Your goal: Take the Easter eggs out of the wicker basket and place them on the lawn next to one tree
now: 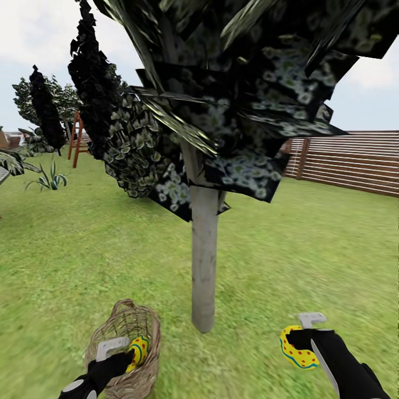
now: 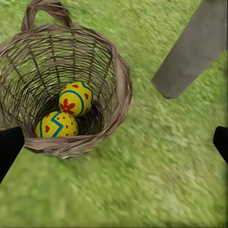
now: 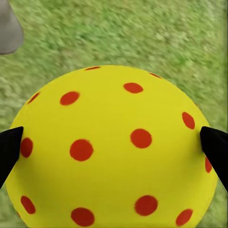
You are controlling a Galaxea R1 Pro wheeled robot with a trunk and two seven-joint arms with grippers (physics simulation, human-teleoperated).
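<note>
The lawn [image 1: 288,244] is carrying the wicker basket [image 1: 141,377], sitting directly under the left gripper [image 1: 119,354], and the tree [image 1: 204,266] trunk, standing ahead of both claws, left of the right gripper [image 1: 302,338].

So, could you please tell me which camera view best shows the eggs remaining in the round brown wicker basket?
The left wrist view: it looks into the round brown wicker basket, showing two yellow painted eggs. The head view glimpses one egg behind the left tool.
</note>
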